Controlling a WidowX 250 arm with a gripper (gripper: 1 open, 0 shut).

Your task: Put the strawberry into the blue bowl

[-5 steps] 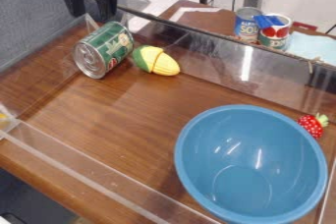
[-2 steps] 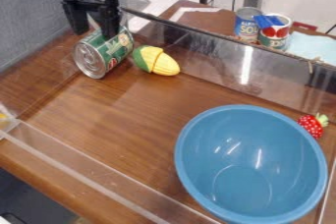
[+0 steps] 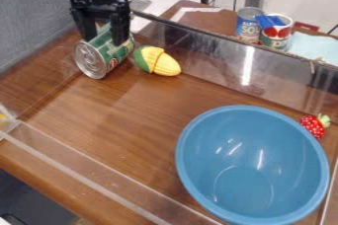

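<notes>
The black robot gripper (image 3: 102, 24) hangs pointing downward at the upper left of the view, directly over the green-labelled metal can (image 3: 105, 53). Its jaws are spread wide, one dark finger on each side of the can's upper end. Whether the fingers touch the can cannot be determined. Nothing is pinched between them.

The green-labelled metal can lies on its side on the brown wooden surface (image 3: 119, 120), with its silver end facing the lower left. Just to its right lies the yellow-green corn-like toy (image 3: 156, 61), close to the can but apart from it.

The large round light-blue plastic bowl (image 3: 251, 164) stands upright at the lower right of the surface. Its glossy interior holds nothing.

The small red toy strawberry with a green leafy top (image 3: 313, 124) lies at the right edge of the view, just beside the bowl's upper right rim and outside the bowl. Whether it touches the rim cannot be determined. The strawberry is well apart from the gripper, which is on the opposite side of the surface.

A clear plastic wall (image 3: 218, 53) encloses the work area. Behind the rear pane, at the upper right, stand two small blue-and-red cans (image 3: 264, 27), side by side.
</notes>
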